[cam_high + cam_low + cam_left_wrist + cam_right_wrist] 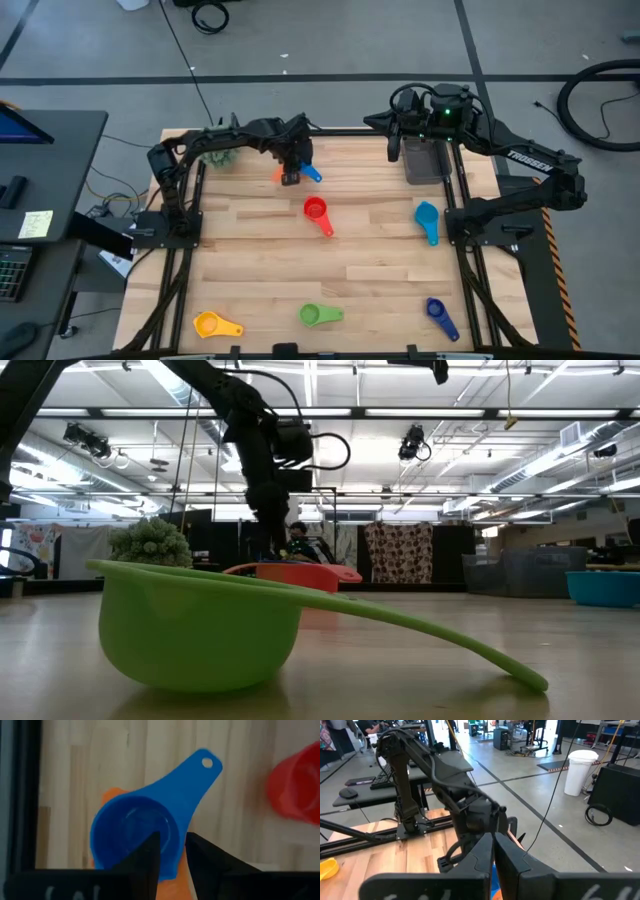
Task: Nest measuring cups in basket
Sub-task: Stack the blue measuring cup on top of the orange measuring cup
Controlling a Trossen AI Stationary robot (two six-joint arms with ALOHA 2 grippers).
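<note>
Left gripper [291,176], jaws slightly parted astride the rim of the blue cup [145,830], which sits in the orange cup [111,796] at the far side of the surface [370,270]. Right gripper [493,865], jaws closed and empty, raised high to the left of the basket [425,163]. Red cup [316,211] nearby; light blue [427,219], yellow [212,324], green [317,315] and dark blue [437,313] cups scattered; fuzzy plant ball [217,153] behind the left arm

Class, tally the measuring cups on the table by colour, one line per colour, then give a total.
Orange cup: 1
Blue cup: 1
Red cup: 1
Light blue cup: 1
Dark blue cup: 1
Green cup: 1
Yellow cup: 1
Total: 7
</note>
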